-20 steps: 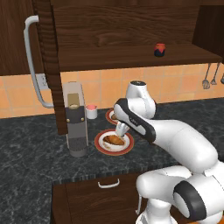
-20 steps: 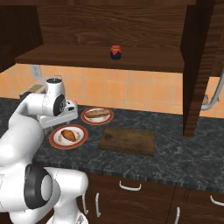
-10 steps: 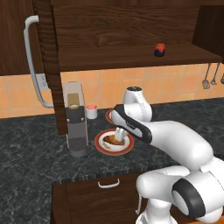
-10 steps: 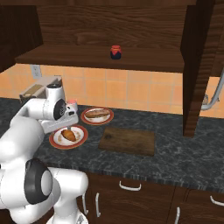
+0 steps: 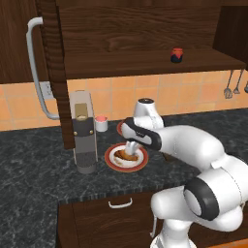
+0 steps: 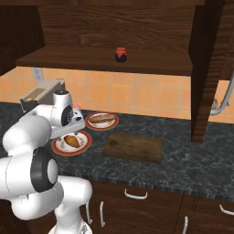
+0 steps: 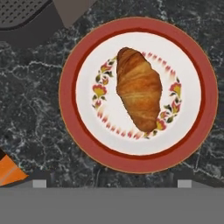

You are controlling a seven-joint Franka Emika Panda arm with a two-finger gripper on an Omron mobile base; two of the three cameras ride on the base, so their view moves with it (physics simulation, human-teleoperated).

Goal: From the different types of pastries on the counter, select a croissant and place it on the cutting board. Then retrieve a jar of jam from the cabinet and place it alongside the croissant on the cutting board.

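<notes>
The robot is a glossy white arm (image 5: 193, 145) built of thick, rounded, tube-like links, with a dark grey to black ring at each joint, the largest one a round dark disc with a white centre on the bulbous joint (image 5: 206, 199) nearest the camera. Its wrist link (image 5: 141, 136) is a dark band capped by a short white cylinder with a thin grey rim on top. In the right base view the same white shell shows a broad black ring around the big shoulder joint (image 6: 40, 170) and a small dark, round-faced housing (image 6: 67, 116) on the side of the wrist.
</notes>
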